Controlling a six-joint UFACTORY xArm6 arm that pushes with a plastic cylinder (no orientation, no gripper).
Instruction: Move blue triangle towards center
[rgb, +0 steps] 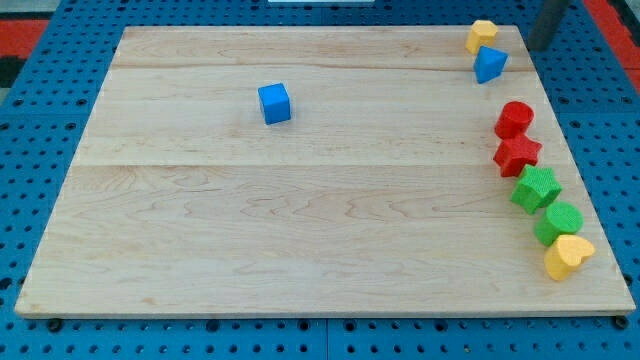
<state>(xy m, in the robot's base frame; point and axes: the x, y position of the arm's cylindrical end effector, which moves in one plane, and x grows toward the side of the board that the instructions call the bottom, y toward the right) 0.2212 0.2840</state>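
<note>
the blue triangular plastic block (490, 65) is seen at the light wooden bench's (300, 220) top right, apex toward the view's bottom-left, touching a yellow plastic block (481, 36); my tip (537, 45) is placed just right; no jaws are fitted.

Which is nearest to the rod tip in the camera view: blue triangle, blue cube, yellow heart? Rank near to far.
From my tip, at the view's top right corner:
1. Blue triangle, just left of it and slightly lower, by the board's top right edge.
2. Yellow heart, down the right edge, near the bottom right.
3. Blue cube, far to the left, upper middle of the board.
</note>
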